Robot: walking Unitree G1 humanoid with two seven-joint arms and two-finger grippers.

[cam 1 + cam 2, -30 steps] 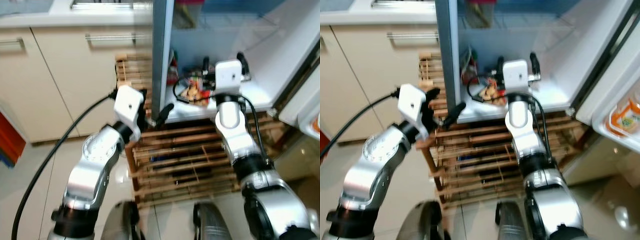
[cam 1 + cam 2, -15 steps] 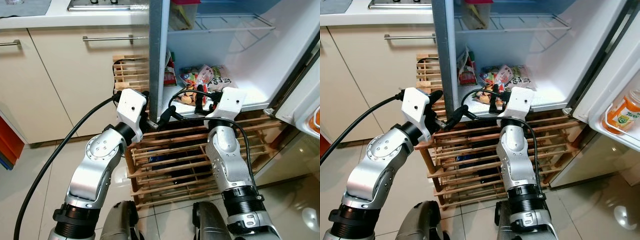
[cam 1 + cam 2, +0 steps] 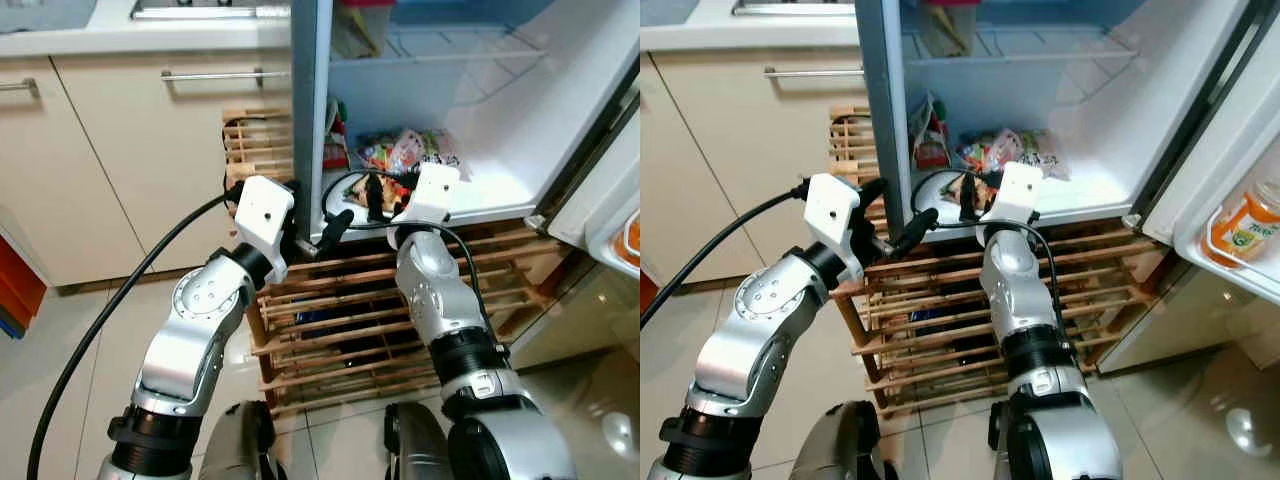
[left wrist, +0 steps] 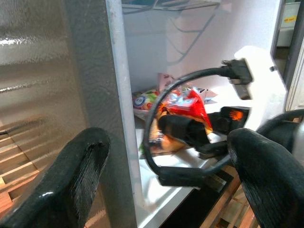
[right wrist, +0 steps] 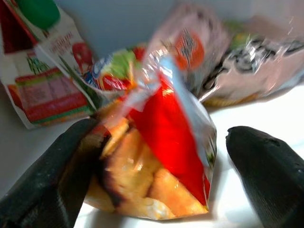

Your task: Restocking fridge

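Note:
A red and clear snack bag (image 5: 161,142) with golden pieces inside lies on the white fridge shelf (image 3: 500,185), near its front edge. My right gripper (image 3: 385,195) reaches onto that shelf and stands open around the bag. One finger (image 5: 52,175) touches the bag's side and the other finger (image 5: 266,171) is apart from it. My left gripper (image 3: 310,215) is open too, its two fingers either side of the fridge's grey side wall (image 4: 95,95). The left wrist view looks past that wall at the bag (image 4: 190,107).
More packets (image 3: 420,148) and a carton (image 5: 42,90) lie behind the bag on the shelf. A wooden slatted rack (image 3: 350,320) stands under the fridge. Cream cabinets (image 3: 130,170) are on the left. The open fridge door at right holds a juice bottle (image 3: 1240,230).
My right wrist has come down at the shelf's front and turned. The left arm has barely moved. The head camera has shifted.

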